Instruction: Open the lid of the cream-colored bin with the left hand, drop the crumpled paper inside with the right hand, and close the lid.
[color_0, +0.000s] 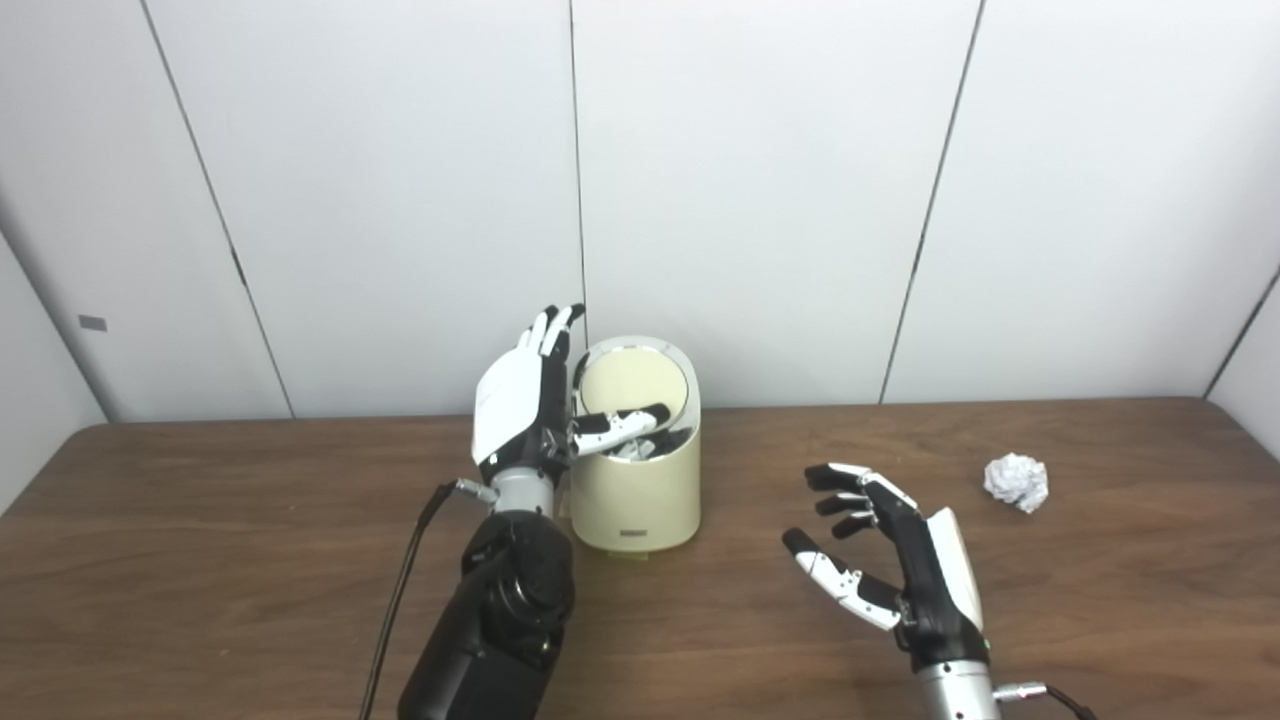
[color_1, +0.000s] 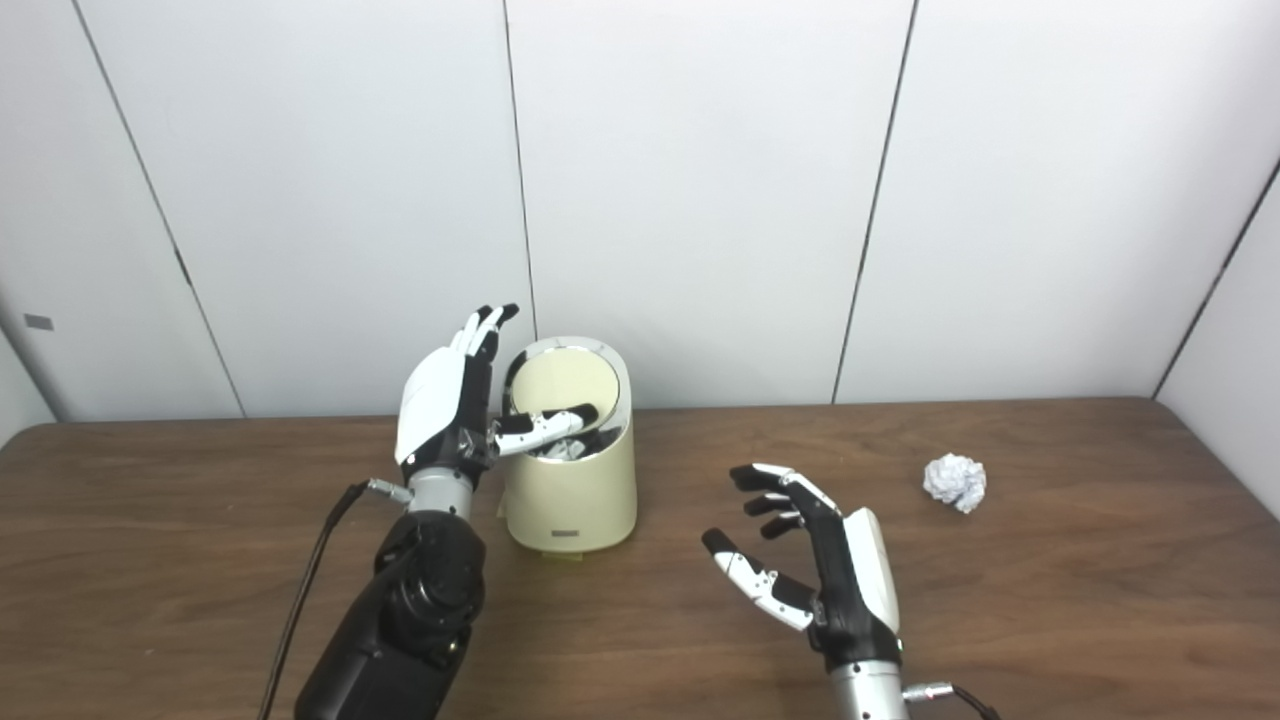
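The cream-colored bin (color_0: 635, 485) stands at the middle back of the table. Its round lid (color_0: 632, 378) is tilted up and the mouth is open. My left hand (color_0: 520, 405) stands upright against the bin's left side, fingers straight and apart, thumb lying across the open mouth. Something white and crumpled (color_0: 632, 449) shows inside the bin under the thumb. A crumpled paper ball (color_0: 1016, 481) lies on the table at the right. My right hand (color_0: 890, 560) is open and empty, palm to the left, well left of and nearer than the ball.
The wooden table (color_0: 250, 560) ends at a white panelled wall (color_0: 760, 200) just behind the bin. A black cable (color_0: 400, 590) runs from my left wrist down to the front edge.
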